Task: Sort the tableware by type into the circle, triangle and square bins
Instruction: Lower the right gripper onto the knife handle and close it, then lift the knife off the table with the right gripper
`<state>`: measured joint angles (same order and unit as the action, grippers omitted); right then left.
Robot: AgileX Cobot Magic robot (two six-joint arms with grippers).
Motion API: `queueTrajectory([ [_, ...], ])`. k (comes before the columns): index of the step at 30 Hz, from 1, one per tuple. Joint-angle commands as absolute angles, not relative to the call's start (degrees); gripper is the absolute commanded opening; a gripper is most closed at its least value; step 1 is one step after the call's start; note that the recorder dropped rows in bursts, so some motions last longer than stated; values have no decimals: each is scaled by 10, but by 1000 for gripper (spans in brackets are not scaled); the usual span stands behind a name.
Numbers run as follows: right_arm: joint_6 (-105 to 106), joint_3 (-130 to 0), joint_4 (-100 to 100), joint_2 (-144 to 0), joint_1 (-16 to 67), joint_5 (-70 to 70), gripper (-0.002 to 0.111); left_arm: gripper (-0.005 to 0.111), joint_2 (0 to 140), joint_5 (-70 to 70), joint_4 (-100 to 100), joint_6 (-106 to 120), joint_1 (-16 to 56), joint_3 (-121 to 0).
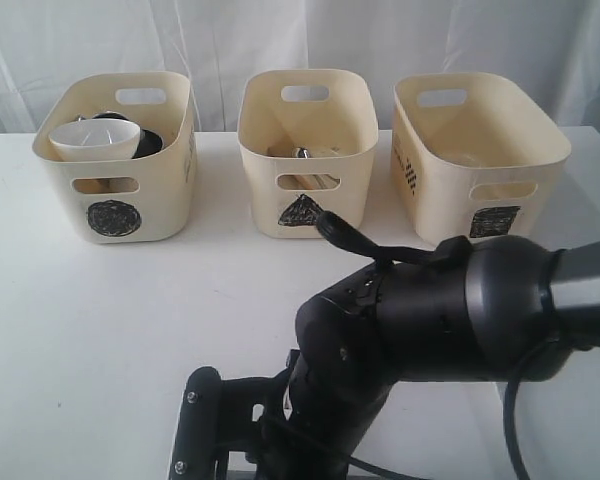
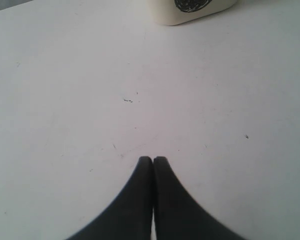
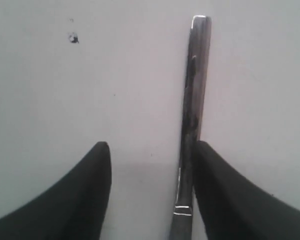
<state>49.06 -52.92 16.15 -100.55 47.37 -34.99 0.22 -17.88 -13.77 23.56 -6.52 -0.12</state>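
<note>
One steel utensil [image 3: 192, 110] lies flat on the table [image 3: 90, 90] between my right jaws. Its handle sits against one side and well clear of the other. Those jaws are spread and hold nothing, so I judge this to be the pickup step. Next I need to centre on the handle, close, lift, and carry it to the triangle bin [image 1: 302, 150] beyond the jaws, clearing its rim on the way in. My left jaws are pressed together and empty, with the circle bin [image 2: 190, 10] ahead of them. Bare table around both sets of jaws leaves room to move.
</note>
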Motion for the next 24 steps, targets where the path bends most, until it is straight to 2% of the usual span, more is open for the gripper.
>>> queueTrajectory([
  [1, 455, -528, 151, -1008, 475, -334, 48, 0, 0, -180, -141, 236, -66, 0],
  [7, 447, -528, 143, -1008, 475, -299, 47, 0, 0, -180, -141, 236, -66, 0],
  [24, 354, -528, 79, -1015, 474, -333, 47, 0, 0, -180, -141, 236, -66, 0],
])
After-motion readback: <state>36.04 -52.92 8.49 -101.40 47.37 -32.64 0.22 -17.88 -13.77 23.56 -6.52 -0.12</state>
